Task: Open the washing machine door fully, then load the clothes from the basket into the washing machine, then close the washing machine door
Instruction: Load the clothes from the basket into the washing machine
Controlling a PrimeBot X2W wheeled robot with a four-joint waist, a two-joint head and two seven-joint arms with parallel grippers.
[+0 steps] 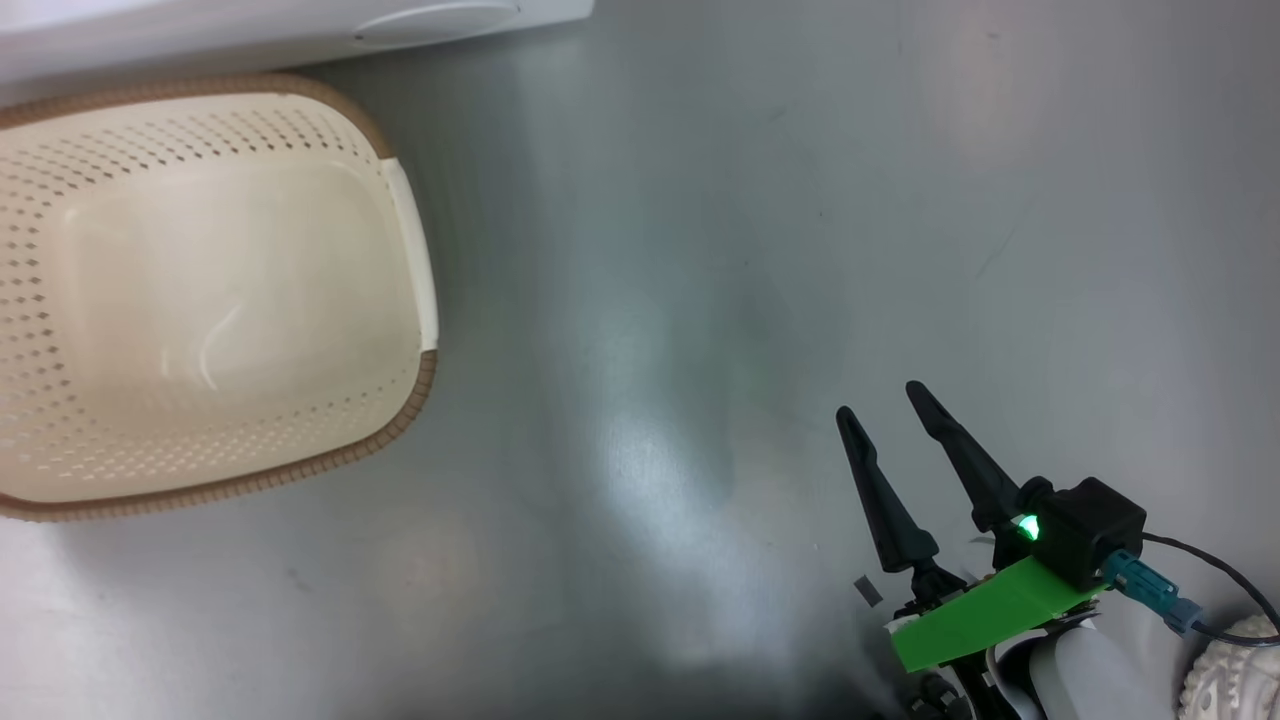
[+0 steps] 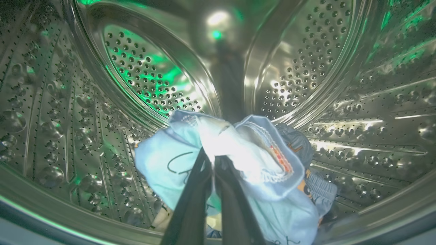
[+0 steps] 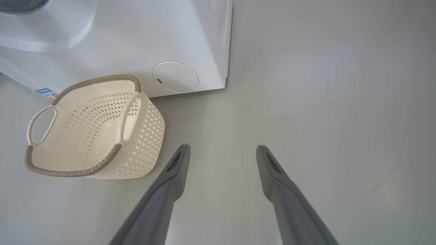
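My left gripper (image 2: 213, 158) reaches inside the washing machine's perforated steel drum (image 2: 306, 51). Its two dark fingers are shut together on the clothes (image 2: 163, 156), a bunch of light-blue fabric with dark scribbles and an orange-printed edge that sits low near the drum's front lip. The cream basket (image 1: 420, 390) stands on the floor against the white washing machine (image 1: 200, 30) and holds nothing. In the right wrist view the basket (image 3: 75, 173) sits left of my open right gripper (image 3: 223, 147). That right gripper (image 1: 880, 400) hovers over bare floor, well right of the basket. The washing machine door is partly in view at the top left of the right wrist view.
The washer's front panel (image 3: 136, 34) carries a round white flap (image 3: 175, 77) and a blue label (image 3: 44, 91) behind the basket. Smooth grey floor (image 1: 700, 300) spreads to the right of the basket and the machine's corner.
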